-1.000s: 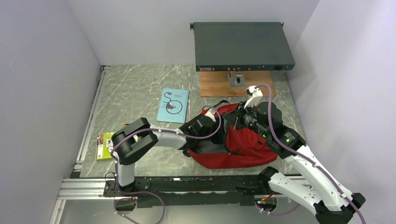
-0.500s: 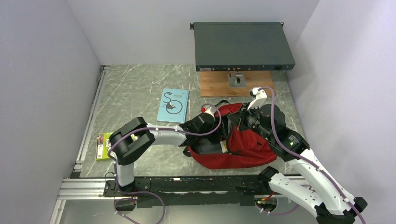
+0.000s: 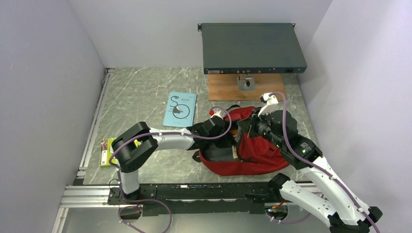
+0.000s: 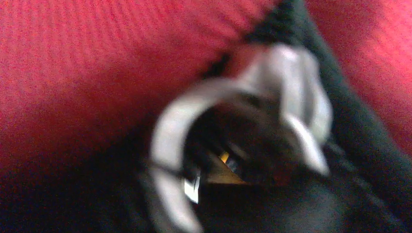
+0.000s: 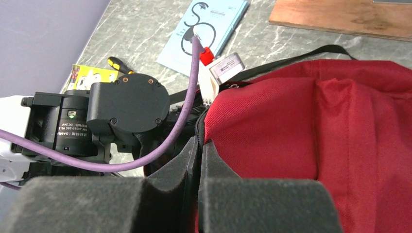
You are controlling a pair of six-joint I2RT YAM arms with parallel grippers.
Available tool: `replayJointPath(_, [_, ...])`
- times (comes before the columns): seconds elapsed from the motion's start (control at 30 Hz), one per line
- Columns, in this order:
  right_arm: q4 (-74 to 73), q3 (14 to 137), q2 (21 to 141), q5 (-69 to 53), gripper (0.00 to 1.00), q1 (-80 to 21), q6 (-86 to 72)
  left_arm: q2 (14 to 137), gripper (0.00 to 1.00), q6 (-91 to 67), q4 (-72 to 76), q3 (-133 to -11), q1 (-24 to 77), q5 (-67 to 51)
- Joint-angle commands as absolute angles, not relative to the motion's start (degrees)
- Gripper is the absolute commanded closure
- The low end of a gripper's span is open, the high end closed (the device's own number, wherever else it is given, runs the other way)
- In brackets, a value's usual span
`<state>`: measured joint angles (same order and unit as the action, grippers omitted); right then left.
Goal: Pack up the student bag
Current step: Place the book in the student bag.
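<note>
Marble table (image 3: 141, 92); right gripper (image 5: 199, 145) pinches student bag (image 5: 291, 126), left gripper (image 3: 222, 131) state unclear; motor label (image 5: 73, 133) "DC 24V"

Yellow-and-black handled tool between booklet (image 3: 180, 109) and green packet (image 3: 108, 151); left arm (image 3: 167, 141), right arm (image 3: 286, 133) across student bag (image 3: 252, 162).

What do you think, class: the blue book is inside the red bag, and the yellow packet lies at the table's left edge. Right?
Not quite. The top view shows the book on the table, outside the bag. The packet does lie at the table's left edge.
</note>
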<state>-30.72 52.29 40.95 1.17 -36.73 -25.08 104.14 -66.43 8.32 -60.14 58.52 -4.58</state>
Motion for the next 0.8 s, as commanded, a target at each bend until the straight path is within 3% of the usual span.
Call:
replayJointPath(0.0, [-25.6, 52.15, 39.79, 0.26, 1.0, -36.74, -25.86, 105.55, 0.97, -63.78, 9.22, -64.7, 59.41, 3.04])
replayJointPath(0.1, [-26.33, 51.82, 40.41, 1.49, 1.0, -36.74, -24.71, 105.12, 0.94, -62.69, 9.64, -65.07, 59.59, 5.04])
replayJointPath(0.17, [-26.14, 51.35, 40.12, 2.67, 1.0, -36.73, -23.81, 104.96, 0.85, -63.77, 7.12, -65.42, 59.15, 3.57])
replayJointPath(0.43, [-28.58, 52.36, 41.51, 9.91, 1.0, -36.67, -18.79, 96.39, 0.09, -61.08, -1.93, -60.04, 58.62, 1.35])
replayJointPath(0.57, [-29.45, 52.59, 42.08, 11.81, 1.0, -36.66, -17.77, 90.38, 0.03, -57.33, -5.96, -58.27, 58.62, 1.23])
replayJointPath(0.77, [-30.37, 51.39, 41.55, 10.55, 1.0, -36.66, -18.64, 81.3, 0.07, -50.44, -7.21, -55.55, 58.69, -1.39])
